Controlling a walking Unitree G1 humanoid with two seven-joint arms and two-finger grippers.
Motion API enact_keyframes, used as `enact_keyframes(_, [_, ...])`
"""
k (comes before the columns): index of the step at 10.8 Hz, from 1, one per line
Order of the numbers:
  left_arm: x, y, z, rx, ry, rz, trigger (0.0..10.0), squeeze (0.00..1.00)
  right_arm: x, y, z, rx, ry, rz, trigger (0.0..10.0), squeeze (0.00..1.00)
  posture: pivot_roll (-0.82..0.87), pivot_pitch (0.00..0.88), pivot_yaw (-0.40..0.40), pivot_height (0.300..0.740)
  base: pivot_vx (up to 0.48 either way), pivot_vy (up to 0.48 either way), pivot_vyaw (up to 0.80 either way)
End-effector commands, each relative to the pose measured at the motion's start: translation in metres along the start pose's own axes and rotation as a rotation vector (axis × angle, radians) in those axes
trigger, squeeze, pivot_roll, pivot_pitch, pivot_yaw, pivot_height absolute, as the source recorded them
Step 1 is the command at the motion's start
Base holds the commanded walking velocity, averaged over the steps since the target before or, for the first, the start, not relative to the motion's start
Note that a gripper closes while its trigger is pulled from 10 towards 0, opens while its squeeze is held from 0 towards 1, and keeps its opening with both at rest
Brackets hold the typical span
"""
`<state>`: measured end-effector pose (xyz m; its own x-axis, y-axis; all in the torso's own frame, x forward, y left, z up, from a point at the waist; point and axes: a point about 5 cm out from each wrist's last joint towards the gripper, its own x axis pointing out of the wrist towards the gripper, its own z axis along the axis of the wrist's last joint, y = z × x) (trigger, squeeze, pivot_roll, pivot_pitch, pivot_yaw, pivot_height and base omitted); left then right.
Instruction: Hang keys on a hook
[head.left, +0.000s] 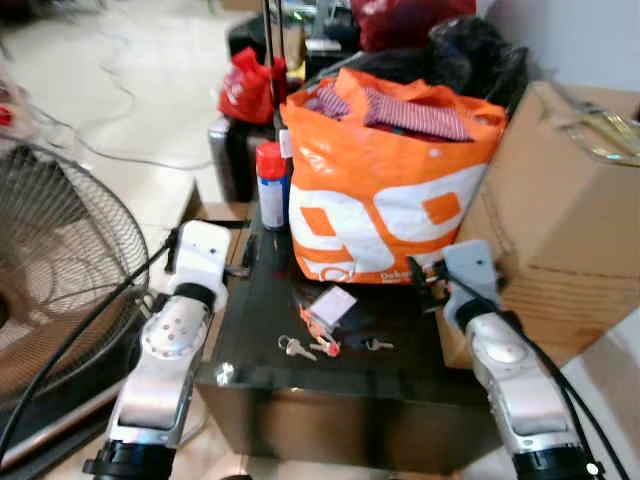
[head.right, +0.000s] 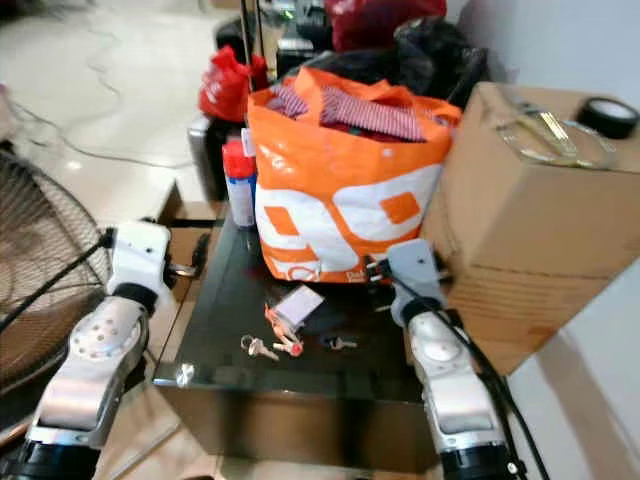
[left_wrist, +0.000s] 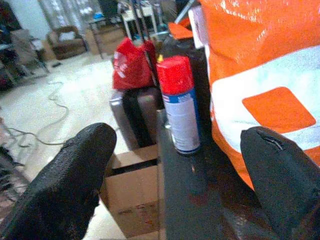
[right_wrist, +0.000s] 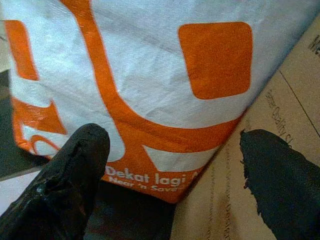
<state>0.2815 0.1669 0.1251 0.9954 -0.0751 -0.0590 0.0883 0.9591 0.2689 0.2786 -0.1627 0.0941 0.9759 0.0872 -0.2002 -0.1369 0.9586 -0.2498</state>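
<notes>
Keys (head.left: 310, 345) lay scattered on the dark tabletop (head.left: 250, 330) toward its front edge, with a pale tag (head.left: 333, 304) just behind them, in the left eye view. The bunch stretched roughly along that front edge. The right gripper (head.left: 428, 272) hung at the right edge, beside the orange bag (head.left: 385, 190), so the keys sat forward and to its left; the left gripper (head.left: 170, 262) waited off the left edge.

From the right eye the keys (head.right: 272, 345) looked slightly nearer the right gripper (head.right: 372, 268), though not by much. No hook could be picked out.

Along the left wrist, its fingers (left_wrist: 65, 185) stood wide apart, facing a red-capped spray can (left_wrist: 179, 105) at the back.

Along the right wrist, the fingers (right_wrist: 65, 185) were likewise spread, empty, pointing at the bag (right_wrist: 150, 85) and a cardboard box (right_wrist: 280, 125).
</notes>
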Motion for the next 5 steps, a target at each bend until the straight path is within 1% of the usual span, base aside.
enact_keyframes(1, [-0.0012,0.007,0.0014,0.006,-0.008,0.019,10.0,0.0,-0.0009,-0.0009,0.0026,-0.013,-0.011,0.016,10.0,1.0,-0.03,0.0,-0.011,0.74,0.0,0.0,0.8])
enact_keyframes(3, [-0.0023,0.0084,-0.0012,0.013,0.001,0.027,10.0,0.0,-0.0018,-0.0011,0.0024,-0.013,-0.01,0.022,10.0,1.0,-0.03,0.0,-0.013,0.74,0.261,0.0,0.8])
enact_keyframes(5, [-0.0026,0.008,-0.0014,0.01,0.003,0.03,10.0,0.0,-0.0023,-0.0034,0.0007,-0.007,0.004,0.0,10.0,1.0,-0.03,0.0,-0.018,0.74,0.285,0.0,0.0])
